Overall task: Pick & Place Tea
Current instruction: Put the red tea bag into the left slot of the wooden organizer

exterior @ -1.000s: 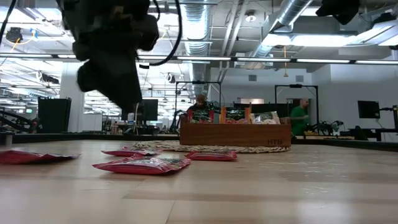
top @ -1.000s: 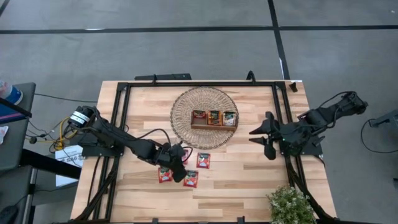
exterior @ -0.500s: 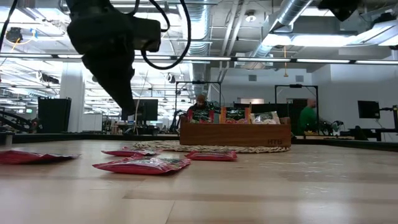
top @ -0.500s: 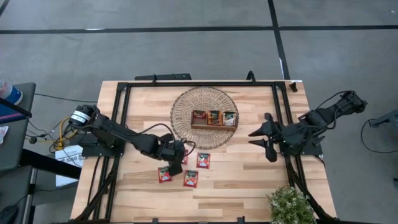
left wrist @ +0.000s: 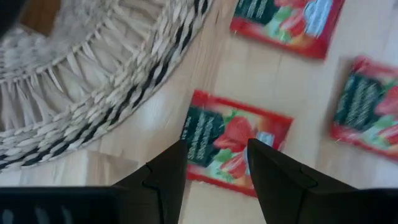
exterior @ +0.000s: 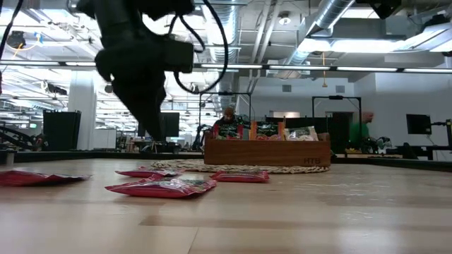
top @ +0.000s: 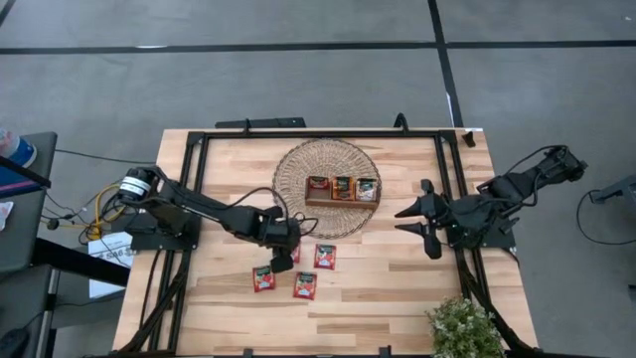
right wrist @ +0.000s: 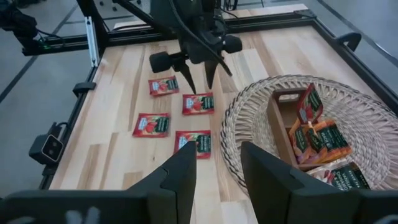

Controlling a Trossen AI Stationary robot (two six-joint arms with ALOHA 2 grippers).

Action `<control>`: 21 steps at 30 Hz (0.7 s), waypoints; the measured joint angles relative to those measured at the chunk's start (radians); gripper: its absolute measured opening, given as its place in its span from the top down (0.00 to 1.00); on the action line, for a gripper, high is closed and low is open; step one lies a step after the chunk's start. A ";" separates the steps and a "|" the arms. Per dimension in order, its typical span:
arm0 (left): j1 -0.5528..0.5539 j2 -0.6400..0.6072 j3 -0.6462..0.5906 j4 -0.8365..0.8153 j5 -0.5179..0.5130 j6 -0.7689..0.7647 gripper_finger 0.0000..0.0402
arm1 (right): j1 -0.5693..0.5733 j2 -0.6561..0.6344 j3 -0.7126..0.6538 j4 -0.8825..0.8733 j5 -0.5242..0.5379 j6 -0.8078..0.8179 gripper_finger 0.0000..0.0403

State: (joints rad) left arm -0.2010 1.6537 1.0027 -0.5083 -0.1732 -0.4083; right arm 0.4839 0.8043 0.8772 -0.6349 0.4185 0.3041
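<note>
Four red tea sachets lie flat on the wooden table (top: 397, 288) in front of the woven mat (top: 290, 169); each is a small square with a dark label band and a strawberry picture. One sachet (left wrist: 233, 142) sits just beside the mat's edge, directly under the left gripper (top: 282, 255). Another (top: 325, 256) lies to its right, and two more (top: 264, 279) (top: 305, 285) lie nearer the table's front. More sachets stand upright in the wooden tray (top: 342, 198) on the mat. The left gripper hangs above its sachet, pointing down, fingers spread and empty. The right gripper (top: 415, 220) waits beside the mat's right edge, fingers apart, holding nothing.
</note>
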 joint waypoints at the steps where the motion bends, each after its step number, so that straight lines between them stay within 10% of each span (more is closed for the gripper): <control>1: 0.005 0.011 0.000 0.000 0.004 0.015 0.60 | 0.000 0.000 0.000 0.000 0.000 0.000 0.71; 21: 0.091 0.082 0.000 0.018 0.116 0.161 0.60 | 0.000 0.000 0.000 -0.007 -0.006 0.001 0.71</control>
State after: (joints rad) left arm -0.1102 1.7359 1.0023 -0.4903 -0.0567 -0.2471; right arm 0.4839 0.8040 0.8772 -0.6422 0.4130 0.3050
